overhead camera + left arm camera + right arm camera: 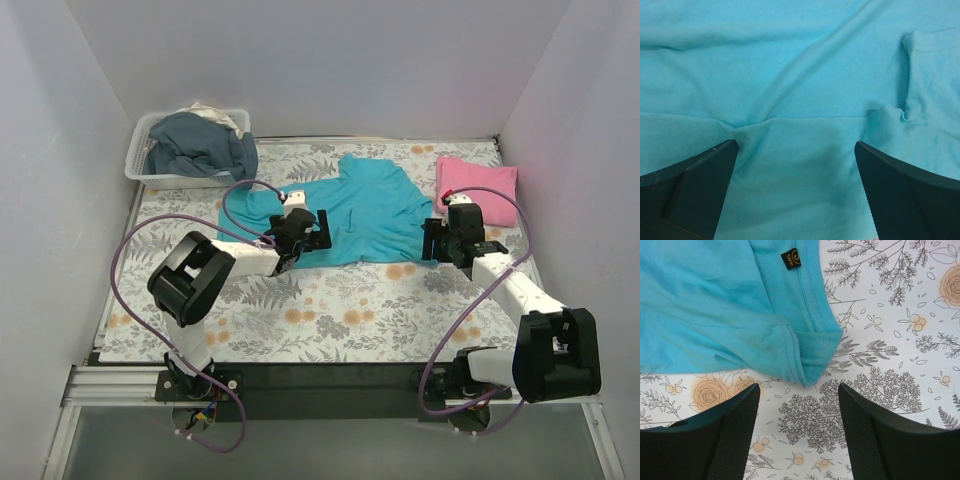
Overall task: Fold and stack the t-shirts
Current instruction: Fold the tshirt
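Remaining: turquoise t-shirt point(365, 210) is left spread, unstacked; pink t-shirt point(476, 183) is folded; left gripper point(322, 230) is held wide, right gripper is partly open and closing, both empty.

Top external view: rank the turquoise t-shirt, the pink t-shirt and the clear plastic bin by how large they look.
1. turquoise t-shirt, spread out, clearly the largest.
2. clear plastic bin, holding clothes.
3. pink t-shirt, folded, the smallest.

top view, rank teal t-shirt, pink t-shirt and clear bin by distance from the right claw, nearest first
1. teal t-shirt, just left of the right claw
2. pink t-shirt, behind it
3. clear bin, far left corner
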Controlling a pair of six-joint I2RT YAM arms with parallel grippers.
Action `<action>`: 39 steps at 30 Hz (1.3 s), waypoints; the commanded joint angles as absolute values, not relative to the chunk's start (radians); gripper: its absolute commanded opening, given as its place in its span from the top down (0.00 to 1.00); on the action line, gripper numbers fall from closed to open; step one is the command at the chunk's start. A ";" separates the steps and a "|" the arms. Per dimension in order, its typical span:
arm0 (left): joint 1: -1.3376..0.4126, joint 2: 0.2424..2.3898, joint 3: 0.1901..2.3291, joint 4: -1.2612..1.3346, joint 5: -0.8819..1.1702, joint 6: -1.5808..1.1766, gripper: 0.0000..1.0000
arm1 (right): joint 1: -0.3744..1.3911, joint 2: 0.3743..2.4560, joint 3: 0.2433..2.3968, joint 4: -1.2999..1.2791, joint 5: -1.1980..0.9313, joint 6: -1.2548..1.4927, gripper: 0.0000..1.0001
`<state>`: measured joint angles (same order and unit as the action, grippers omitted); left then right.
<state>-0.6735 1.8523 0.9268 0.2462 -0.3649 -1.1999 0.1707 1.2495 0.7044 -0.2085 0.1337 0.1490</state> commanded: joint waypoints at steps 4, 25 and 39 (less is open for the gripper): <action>-0.627 1.799 0.848 0.186 -0.403 -1.212 0.02 | 0.144 1.246 0.699 -0.189 0.072 0.121 0.47; -0.627 1.792 0.847 0.201 -0.367 -1.210 0.02 | 0.118 1.419 0.715 -0.106 -0.031 0.118 0.67; -0.618 1.792 0.844 0.187 -0.373 -1.221 0.02 | 0.103 1.329 0.704 -0.221 0.147 0.103 0.99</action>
<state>-0.6308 1.8084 0.8711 0.2554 -0.3698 -1.2114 0.1146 1.3830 0.7025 -0.1818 0.0517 0.1192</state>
